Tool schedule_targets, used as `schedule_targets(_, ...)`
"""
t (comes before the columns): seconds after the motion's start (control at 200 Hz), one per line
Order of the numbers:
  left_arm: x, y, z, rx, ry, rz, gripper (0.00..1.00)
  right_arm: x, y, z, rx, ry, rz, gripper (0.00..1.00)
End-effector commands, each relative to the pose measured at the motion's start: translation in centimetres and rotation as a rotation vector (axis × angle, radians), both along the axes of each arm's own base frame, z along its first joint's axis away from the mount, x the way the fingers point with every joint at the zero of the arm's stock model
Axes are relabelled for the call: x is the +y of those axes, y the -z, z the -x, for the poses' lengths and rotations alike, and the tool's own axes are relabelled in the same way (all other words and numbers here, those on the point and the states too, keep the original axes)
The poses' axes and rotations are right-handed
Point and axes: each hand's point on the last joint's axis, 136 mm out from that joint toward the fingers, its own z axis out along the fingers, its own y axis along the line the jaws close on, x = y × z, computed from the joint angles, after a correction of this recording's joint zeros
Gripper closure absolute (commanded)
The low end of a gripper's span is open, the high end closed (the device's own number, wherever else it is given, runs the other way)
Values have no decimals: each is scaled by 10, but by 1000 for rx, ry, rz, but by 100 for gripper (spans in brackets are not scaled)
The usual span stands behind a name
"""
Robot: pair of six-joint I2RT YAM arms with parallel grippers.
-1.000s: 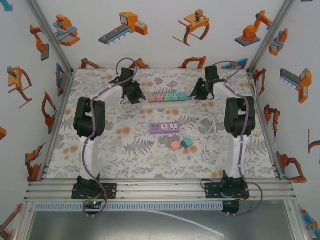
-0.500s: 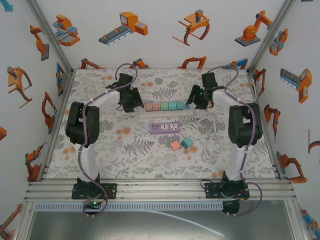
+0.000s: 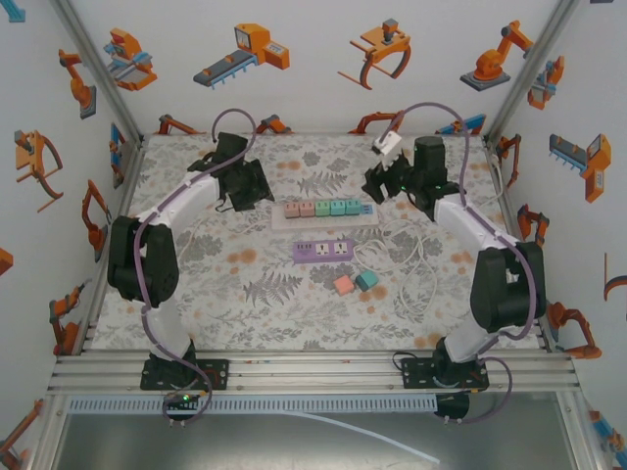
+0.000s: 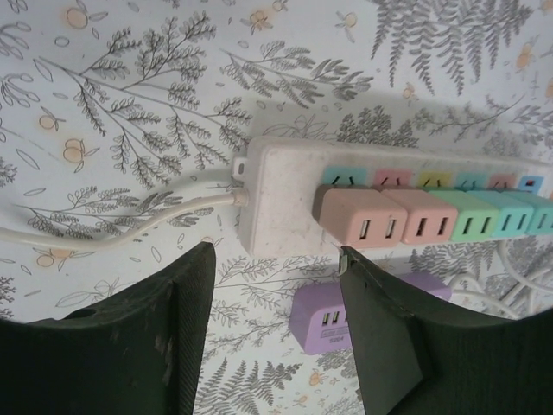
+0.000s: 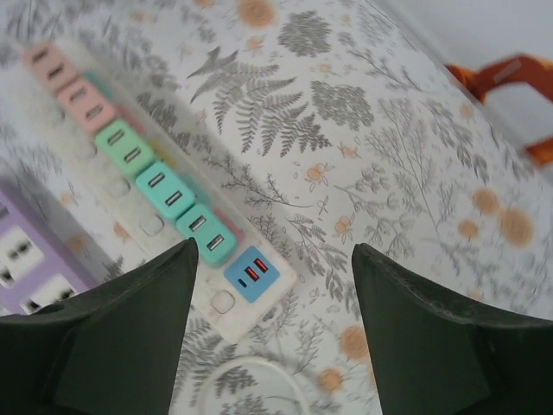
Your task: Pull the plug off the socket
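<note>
Now | left pincer (image 4: pixel 275 255) apart | right pincer (image 5: pixel 275 249) apart | plugs (image 4: pixel 354 216) seated in strip (image 4: pixel 276 164)

no text, brand or number is readable on the socket strip (image 4: pixel 270 186) or its plugs (image 4: pixel 359 216).

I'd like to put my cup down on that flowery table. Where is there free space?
The very front of the table, nearer than the loose plugs, is bare, and so is the left side beside it. The back, behind the white power strip, is free too. Crowded: the middle, and the right, where loose plugs and coiled white cable lie.
</note>
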Motion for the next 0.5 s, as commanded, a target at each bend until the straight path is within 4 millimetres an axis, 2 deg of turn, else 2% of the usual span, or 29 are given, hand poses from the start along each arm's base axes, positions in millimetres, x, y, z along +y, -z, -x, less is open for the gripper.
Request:
schedule_targets(0.0, -1, 20, 13, 54, 28, -52, 44, 26, 0, 21, -265, -362, 158, 33)
schedule_targets(0.105, -10, 30, 11, 64, 61, -62, 44, 37, 16, 29, -230, -482, 208, 33)
schedule_targets(0.28, -20, 44, 8, 82, 97, -71, 45, 48, 47, 32, -138, -564, 274, 35)
schedule_targets(0.375, -22, 53, 8, 93, 99, -85, 46, 50, 65, 30, -83, -577, 297, 42)
schedule_targets(0.491, -26, 64, 8, 114, 110, -88, 46, 52, 83, 28, -51, -589, 323, 46)
